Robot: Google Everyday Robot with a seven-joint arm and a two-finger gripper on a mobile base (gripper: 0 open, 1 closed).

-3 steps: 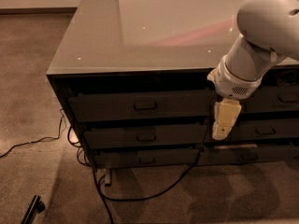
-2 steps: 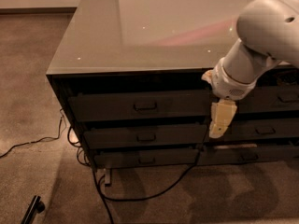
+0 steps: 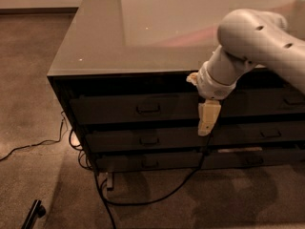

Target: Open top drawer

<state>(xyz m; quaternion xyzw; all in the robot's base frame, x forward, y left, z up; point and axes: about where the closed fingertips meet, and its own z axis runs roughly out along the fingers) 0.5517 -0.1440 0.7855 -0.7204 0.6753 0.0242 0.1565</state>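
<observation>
Your counter (image 3: 143, 32) shows a glossy grey top; black cables (image 3: 143, 203) trail on the brown floor (image 3: 28, 80) at its near side; the gripper (image 3: 208, 123) hangs before its front.

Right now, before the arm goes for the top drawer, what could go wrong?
The gripper hangs right of the handle on the top drawer, so it may miss the pull.
Its tip is level with the upper part of the middle drawer; it could catch there or open the wrong one.
The black cable on the floor could snag a moving base.
</observation>
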